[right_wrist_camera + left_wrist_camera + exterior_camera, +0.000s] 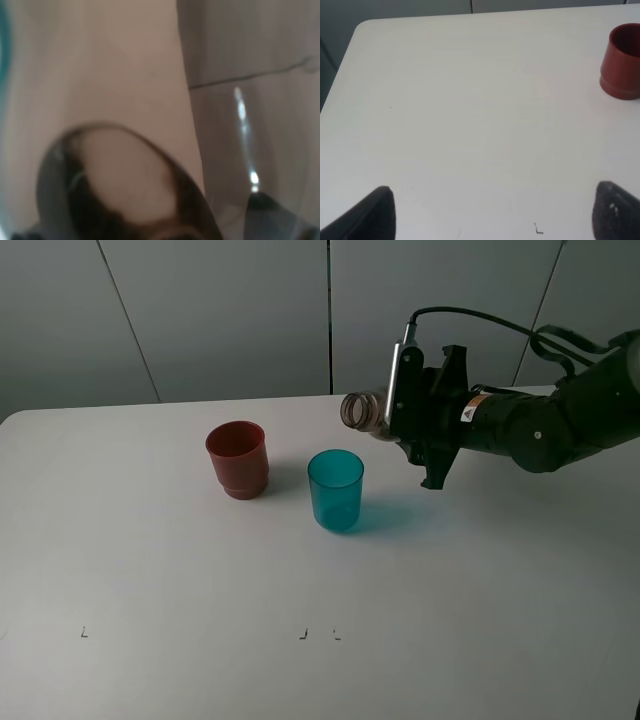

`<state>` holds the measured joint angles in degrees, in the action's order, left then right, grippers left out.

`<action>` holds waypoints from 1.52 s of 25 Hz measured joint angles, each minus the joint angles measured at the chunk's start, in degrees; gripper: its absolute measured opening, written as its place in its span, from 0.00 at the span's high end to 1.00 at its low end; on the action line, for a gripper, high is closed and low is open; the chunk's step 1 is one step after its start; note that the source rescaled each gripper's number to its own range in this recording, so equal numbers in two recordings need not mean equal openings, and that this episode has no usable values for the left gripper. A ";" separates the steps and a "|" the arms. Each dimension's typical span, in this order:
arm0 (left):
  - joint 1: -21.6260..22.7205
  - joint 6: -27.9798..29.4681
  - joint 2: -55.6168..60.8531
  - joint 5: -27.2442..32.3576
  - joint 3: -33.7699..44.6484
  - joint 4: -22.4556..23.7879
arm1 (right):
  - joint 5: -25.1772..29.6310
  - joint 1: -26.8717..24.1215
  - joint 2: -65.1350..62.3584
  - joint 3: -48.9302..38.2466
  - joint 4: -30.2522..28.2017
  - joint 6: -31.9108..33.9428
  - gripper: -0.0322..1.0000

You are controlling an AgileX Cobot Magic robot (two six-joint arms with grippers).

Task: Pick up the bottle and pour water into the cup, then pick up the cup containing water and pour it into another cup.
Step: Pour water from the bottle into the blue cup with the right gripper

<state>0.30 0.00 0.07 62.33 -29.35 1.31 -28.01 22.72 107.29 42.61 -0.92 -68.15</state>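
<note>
Pinching the bottle [358,410] w/ my right gripper [393,422], tipped sideways by the cup [335,490] — pour step, I reckon; next it's needing its mouth over the rim. Meanwhile my left gripper [490,214] is sitting spread.

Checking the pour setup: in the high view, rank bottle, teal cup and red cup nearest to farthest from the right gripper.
1. Bottle: held in the right gripper, lying sideways above the table.
2. Teal cup: just left of the gripper, lower in view.
3. Red cup: farthest left.
</note>
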 joint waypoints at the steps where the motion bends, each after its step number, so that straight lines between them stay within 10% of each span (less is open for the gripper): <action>1: 0.00 0.00 0.00 0.00 0.00 0.00 | 0.00 0.00 0.35 0.00 -0.70 0.00 0.97; 38: 0.00 0.00 0.00 0.00 0.00 0.00 | 0.94 0.00 1.55 4.55 -2.91 -9.38 0.97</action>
<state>0.30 0.00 0.07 62.33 -29.35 1.31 -27.07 22.72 108.83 47.16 -3.84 -77.53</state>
